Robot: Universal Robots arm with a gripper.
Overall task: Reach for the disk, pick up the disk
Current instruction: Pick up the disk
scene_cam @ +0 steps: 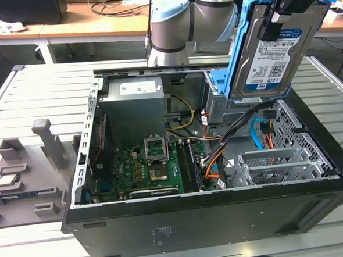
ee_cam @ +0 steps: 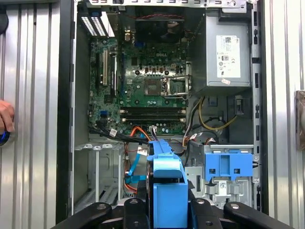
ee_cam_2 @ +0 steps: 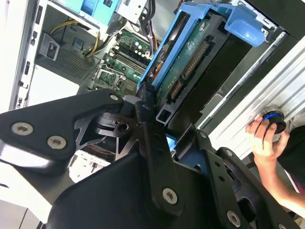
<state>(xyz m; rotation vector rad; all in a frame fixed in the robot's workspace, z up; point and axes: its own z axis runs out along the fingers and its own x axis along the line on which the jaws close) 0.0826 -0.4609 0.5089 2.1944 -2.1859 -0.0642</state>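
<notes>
Gripper: our gripper (ee_cam_2: 152,143) is closed on the hard drive in its blue bracket, so the lift carries bracket and drive together.
Disk: we hold the hard drive (scene_cam: 274,52) label out, tilted, in the air above the open computer case (scene_cam: 212,219), at the exterior view's upper right, clear of the cables (scene_cam: 219,146).
Drive cage: the empty cage (scene_cam: 273,166) sits below, near the right wall.
Hand: a person's hand (ee_cam_2: 264,138) rests on a blue-ringed knob beside the case.

Slatted metal table (scene_cam: 29,90) carries open computer case (scene_cam: 194,220) and grey fixture (scene_cam: 28,172)
</notes>
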